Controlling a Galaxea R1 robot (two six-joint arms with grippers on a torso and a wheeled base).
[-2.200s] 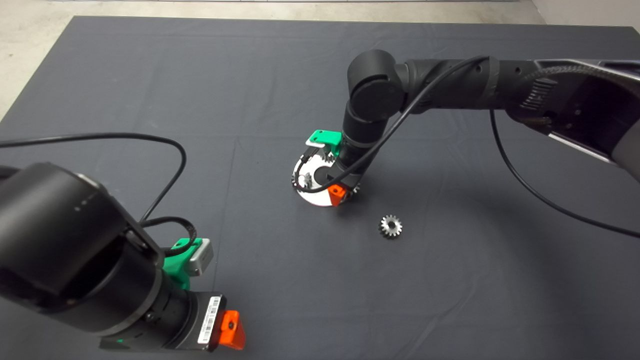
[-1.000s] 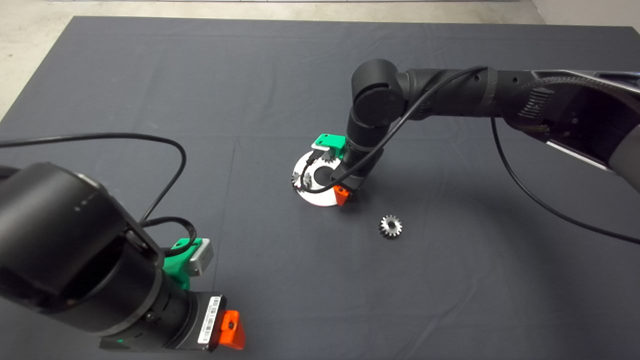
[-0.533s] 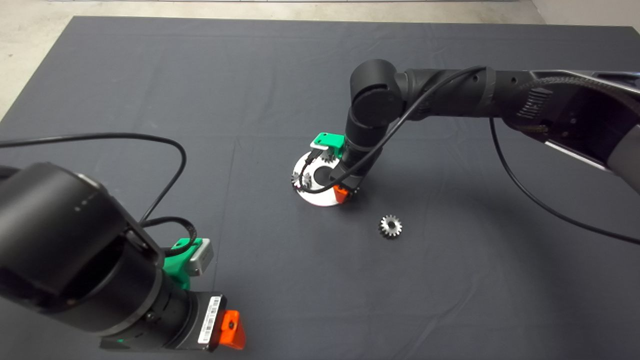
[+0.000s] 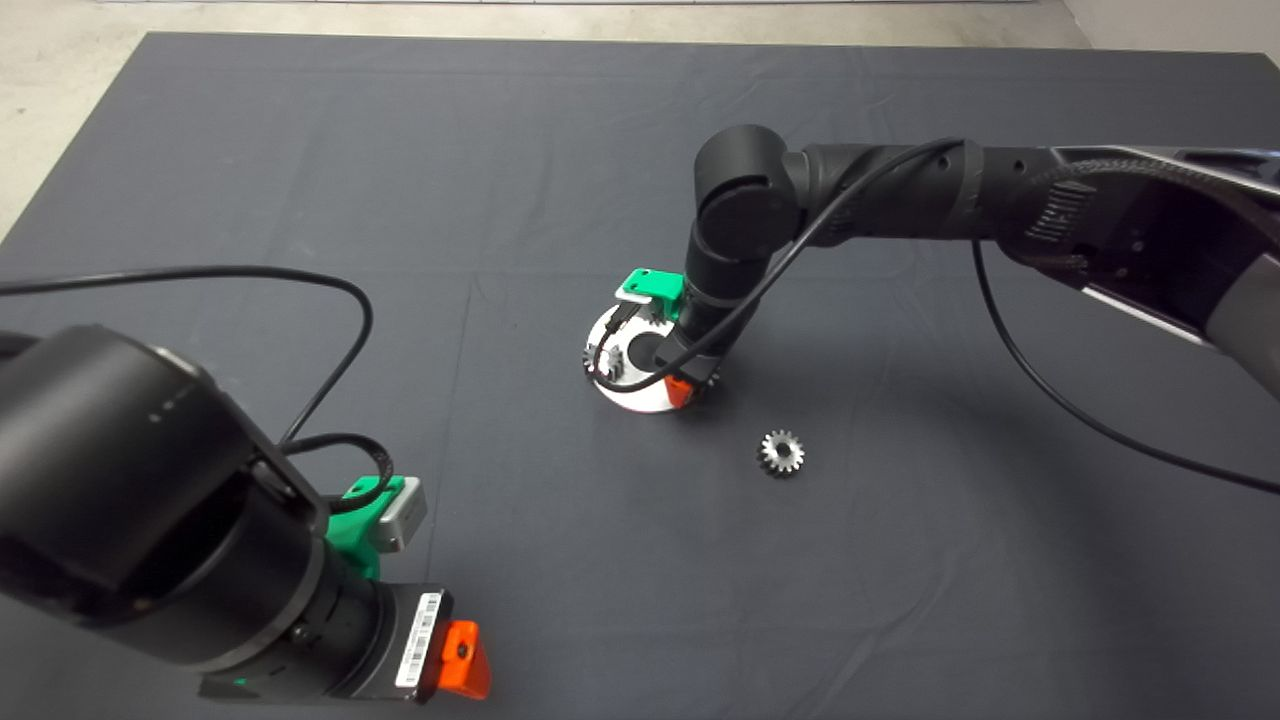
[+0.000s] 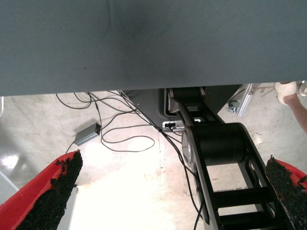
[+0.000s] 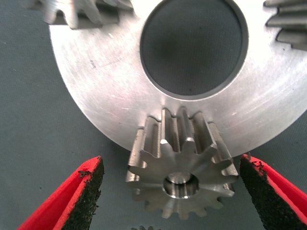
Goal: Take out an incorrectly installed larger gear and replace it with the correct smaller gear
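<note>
In the right wrist view the larger gear (image 6: 182, 179), darker steel and tall, sits at the rim of a round silver plate (image 6: 96, 96) with a big centre hole. My right gripper (image 6: 170, 165) is open and straddles this gear, one red finger (image 6: 81, 191) on each side, neither pad touching it. In the head view the right gripper (image 4: 688, 378) hangs over the plate's (image 4: 632, 398) near right edge and covers that gear. The smaller gear (image 4: 781, 452), bright silver, lies loose on the mat to the plate's front right.
Two other small gears (image 6: 81, 12) (image 6: 288, 21) sit on the plate's left and far sides. My left gripper (image 4: 455, 655) is parked, open, at the lower left edge. In the left wrist view its fingers (image 5: 53, 191) frame the floor, cables and a person's shoe (image 5: 288, 88).
The right arm has shifted slightly toward the front left and the wrist has settled lower over the plate's edge. The loose gear, the plate and the left arm have not moved.
</note>
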